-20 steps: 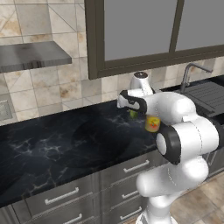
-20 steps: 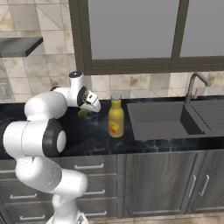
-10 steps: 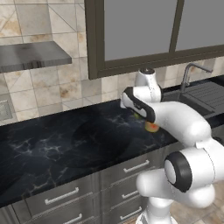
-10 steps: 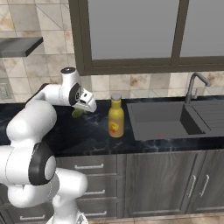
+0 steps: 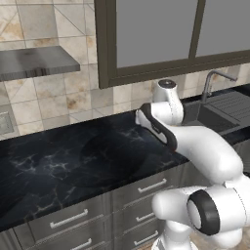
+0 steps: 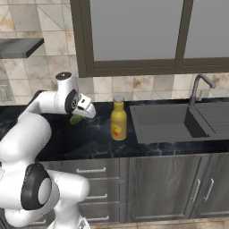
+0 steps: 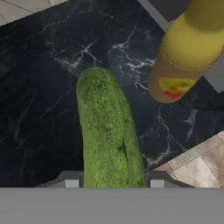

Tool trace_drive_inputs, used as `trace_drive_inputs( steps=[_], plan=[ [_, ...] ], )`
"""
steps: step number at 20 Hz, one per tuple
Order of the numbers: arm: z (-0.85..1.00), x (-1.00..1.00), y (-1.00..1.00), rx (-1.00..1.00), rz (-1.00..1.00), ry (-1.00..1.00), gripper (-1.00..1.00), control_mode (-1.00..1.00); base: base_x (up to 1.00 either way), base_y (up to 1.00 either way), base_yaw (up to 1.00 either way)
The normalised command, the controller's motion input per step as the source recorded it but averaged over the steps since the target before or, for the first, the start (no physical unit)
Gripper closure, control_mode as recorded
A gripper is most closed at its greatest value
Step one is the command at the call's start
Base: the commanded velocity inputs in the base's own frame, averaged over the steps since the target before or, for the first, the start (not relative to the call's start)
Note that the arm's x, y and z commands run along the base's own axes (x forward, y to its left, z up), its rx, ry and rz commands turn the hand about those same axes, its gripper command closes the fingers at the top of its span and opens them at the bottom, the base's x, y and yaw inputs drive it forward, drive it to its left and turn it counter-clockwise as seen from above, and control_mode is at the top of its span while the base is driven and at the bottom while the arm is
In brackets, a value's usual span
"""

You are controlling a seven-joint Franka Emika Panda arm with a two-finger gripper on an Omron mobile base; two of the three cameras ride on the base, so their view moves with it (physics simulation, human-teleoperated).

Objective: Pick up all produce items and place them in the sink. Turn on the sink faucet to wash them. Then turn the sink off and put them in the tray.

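A green cucumber [image 7: 109, 135], one of the produce items, runs lengthwise between my fingertips [image 7: 72, 179], and my gripper [image 7: 113, 179] is shut on it. Seen from the right base, the gripper [image 6: 82, 112] hangs just above the black counter with the cucumber [image 6: 76, 119] poking out below it, left of the yellow bottle. The dark sink [image 6: 156, 123] lies further right, with the faucet [image 6: 199, 87] at its back. In the left base view my own arm covers the hand [image 5: 146, 117]; the sink [image 5: 215, 117] and faucet [image 5: 215, 80] are at the right. The tray is out of view.
A yellow bottle [image 6: 118, 118] with a grey cap and red label stands between my gripper and the sink, close by in the hand view [image 7: 188, 48]. The black marble counter [image 5: 63, 161] stretches left; a grey wall shelf hangs at the upper left.
The arm's elbow and forearm have swung around and lower, while the hand with the cucumber has stayed nearly in place left of the bottle. The grip is unchanged.
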Motion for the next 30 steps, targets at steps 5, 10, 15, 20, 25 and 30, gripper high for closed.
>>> trace_drive_inputs(
  steps=[5, 10, 15, 20, 25, 30],
  plan=[
    [-0.03, -0.33, 0.00, 0.00, -0.01, -0.05, 1.00, 1.00, -0.50, -0.07, -0.01],
    [0.00, 0.00, 0.00, 0.00, 0.00, 0.00, 1.00, 1.00, -0.41, -0.59, 0.00],
    [0.00, 0.00, 0.00, 0.00, 0.00, 0.00, 1.00, 1.00, -0.03, -0.95, 0.05],
    [0.00, 0.00, 0.00, 0.00, 0.00, 0.00, 1.00, 1.00, 0.00, -1.00, 0.10],
    [0.00, 0.00, 0.00, 0.00, 0.00, 0.00, 1.00, 1.00, 0.04, -0.96, 0.12],
    [0.00, 0.00, 0.00, 0.00, 0.00, 0.00, 1.00, 1.00, 0.19, -0.82, 0.16]
  ],
)
